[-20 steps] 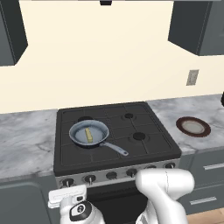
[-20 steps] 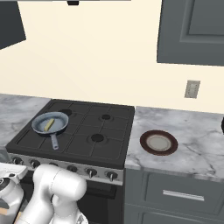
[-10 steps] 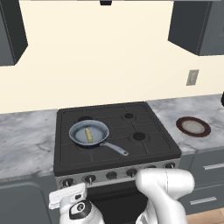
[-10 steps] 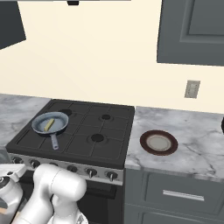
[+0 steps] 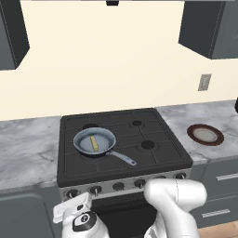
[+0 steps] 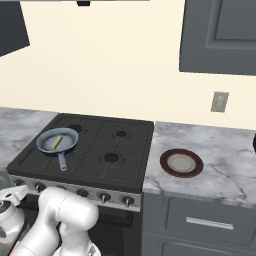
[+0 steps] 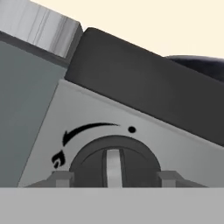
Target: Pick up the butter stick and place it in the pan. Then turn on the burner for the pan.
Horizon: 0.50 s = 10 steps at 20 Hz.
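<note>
We see the butter stick [image 5: 94, 143] lying inside the pan [image 5: 86, 135], which sits on the stove's [image 5: 153, 160] front left burner. Our hand [image 7: 114, 178] is at a dark stove knob [image 7: 113, 162], fingers either side of it; we cannot tell whether it grips.

Wall [image 5: 116, 60]: painted pale cream, fitted with a grey outlet plate [image 5: 204, 82]. Upper cabinets [image 6: 220, 35]: dark grey, mounted at both sides. Countertop [image 6: 220, 160]: grey-veined marble, laid on either side of a black stove [image 5: 122, 139]. A dark brown plate [image 6: 181, 163] is set on the right-hand stretch. Lower cabinets [image 6: 200, 220]: grey, with silver handles. Light: even, unshadowed.
</note>
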Motion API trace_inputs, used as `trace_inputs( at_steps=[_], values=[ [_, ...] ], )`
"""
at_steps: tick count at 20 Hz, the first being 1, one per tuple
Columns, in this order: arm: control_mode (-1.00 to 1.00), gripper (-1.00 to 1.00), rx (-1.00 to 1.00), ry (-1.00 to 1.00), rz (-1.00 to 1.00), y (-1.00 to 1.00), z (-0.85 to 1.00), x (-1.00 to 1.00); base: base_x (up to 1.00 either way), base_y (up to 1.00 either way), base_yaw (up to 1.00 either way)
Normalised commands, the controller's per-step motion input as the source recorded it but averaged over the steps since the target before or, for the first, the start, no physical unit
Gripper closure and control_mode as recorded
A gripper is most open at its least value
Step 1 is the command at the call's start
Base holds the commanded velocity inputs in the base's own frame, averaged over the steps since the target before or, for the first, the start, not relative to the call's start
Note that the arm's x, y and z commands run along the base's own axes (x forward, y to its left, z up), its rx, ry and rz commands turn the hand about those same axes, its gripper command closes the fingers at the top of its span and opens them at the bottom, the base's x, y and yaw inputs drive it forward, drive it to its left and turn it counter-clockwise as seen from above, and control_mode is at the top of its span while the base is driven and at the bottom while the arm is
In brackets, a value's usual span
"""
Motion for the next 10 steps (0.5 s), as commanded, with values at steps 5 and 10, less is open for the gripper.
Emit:
trace_inputs(
  at_steps=[5, 10],
  values=[
    [-1.0, 1.0, -0.2, 0.0, -0.11, 0.0, -0.02, 0.0, 0.0, 0.0, 0.0],
    [-1.0, 1.0, -0.21, 0.0, -0.1, 0.0, -0.07, 0.0, 0.0, 0.0, 0.0]
  ],
)
